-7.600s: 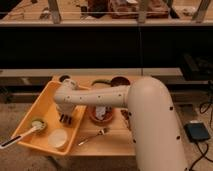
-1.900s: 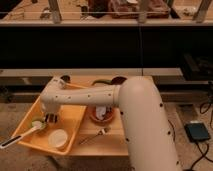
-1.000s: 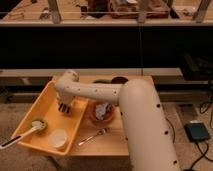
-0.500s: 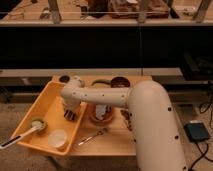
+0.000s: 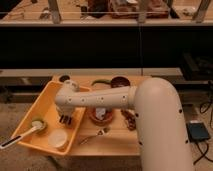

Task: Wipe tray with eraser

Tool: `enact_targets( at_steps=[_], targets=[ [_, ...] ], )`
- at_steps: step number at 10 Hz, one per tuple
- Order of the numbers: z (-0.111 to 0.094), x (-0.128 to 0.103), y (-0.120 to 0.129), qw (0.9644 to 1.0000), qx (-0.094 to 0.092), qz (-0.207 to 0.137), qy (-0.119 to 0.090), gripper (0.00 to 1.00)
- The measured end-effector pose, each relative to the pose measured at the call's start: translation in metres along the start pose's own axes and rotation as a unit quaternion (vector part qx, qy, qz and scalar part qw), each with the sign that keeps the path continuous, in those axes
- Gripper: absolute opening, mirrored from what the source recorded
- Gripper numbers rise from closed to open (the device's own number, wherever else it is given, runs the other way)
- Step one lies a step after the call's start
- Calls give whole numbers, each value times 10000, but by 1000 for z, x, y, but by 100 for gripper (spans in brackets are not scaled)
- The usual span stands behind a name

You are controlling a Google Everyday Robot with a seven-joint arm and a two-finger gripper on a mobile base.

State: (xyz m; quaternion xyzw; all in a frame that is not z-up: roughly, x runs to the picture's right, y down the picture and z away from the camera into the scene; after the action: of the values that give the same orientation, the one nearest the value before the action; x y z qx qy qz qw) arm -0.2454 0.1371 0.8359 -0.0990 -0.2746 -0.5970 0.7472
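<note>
The yellow-orange tray (image 5: pixel 30 142) sits on the left end of the table, tilted out over its corner. My white arm reaches left across the table into it. At the end of the arm my gripper (image 5: pixel 65 119) points down at the middle of the tray floor. A small dark block with faint light stripes, the eraser (image 5: pixel 65 120), shows under the wrist between the fingers and rests on the tray floor. The gripper is shut on it.
In the tray's near end lie a white round cup (image 5: pixel 58 139) and a white-handled brush (image 5: pixel 21 138) with a greenish head. On the table stand a reddish-brown bowl (image 5: pixel 101 115), a second bowl (image 5: pixel 119 81) at the back, and a utensil (image 5: pixel 93 136).
Over the last second the gripper slid with the eraser from the tray's far part toward its near side, across the floor. The cup and brush kept their places.
</note>
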Motion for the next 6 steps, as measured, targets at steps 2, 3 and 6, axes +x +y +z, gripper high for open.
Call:
enact_targets(
  at_steps=[2, 3, 6],
  targets=[
    [9, -10, -28, 9996, 34, -253, -73, 0],
    [13, -9, -43, 9993, 80, -353, -86, 0],
    [14, 3, -75, 9981, 198, -580, -53, 0]
  ],
)
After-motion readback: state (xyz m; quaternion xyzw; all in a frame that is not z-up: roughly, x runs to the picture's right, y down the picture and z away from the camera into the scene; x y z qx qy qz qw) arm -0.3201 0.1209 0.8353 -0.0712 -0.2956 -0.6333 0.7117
